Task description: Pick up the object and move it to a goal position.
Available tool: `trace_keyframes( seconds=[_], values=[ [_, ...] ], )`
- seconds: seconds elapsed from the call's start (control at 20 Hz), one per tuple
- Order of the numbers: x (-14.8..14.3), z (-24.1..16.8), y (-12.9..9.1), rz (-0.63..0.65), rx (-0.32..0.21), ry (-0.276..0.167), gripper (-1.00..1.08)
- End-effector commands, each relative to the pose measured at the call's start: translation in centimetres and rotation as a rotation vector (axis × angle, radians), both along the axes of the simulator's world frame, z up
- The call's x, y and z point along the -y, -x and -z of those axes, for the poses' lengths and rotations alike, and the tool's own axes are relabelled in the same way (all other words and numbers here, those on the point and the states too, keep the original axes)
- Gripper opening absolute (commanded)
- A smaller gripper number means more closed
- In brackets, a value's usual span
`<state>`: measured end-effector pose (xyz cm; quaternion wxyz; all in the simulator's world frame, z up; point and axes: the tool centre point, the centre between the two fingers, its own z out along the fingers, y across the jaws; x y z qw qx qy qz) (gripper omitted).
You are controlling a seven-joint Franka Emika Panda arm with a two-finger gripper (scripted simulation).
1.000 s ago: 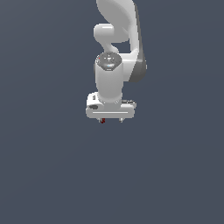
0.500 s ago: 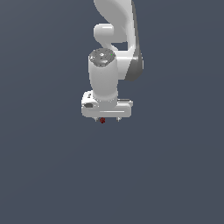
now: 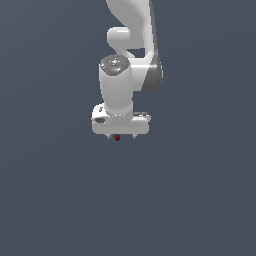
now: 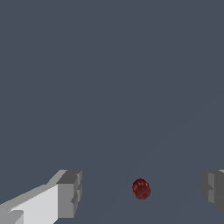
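Object (image 4: 141,188) between spread fingers (image 4: 69,194) — untouched.

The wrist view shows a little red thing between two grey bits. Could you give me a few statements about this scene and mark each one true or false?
1. The red object lies between the two fingers of the gripper. True.
2. The gripper is clamped shut on the red object. False: the fingers stand wide apart, with clear gaps on both sides of it.
3. The object is rounded and dark red. True.
4. In the exterior view, the object shows just below the white gripper. True.
5. Several other items lie around the object. False: only plain grey ground surrounds it.
6. The object is larger than the gripper. False: it is far smaller.
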<state>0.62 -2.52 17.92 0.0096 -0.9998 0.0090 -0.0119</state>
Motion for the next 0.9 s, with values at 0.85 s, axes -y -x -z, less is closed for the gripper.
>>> trace_keyframes(
  seconds=[0.85],
  values=[
    [1.6,3.5,2.5,-0.367,-0.006,0.024,1.00]
  ],
)
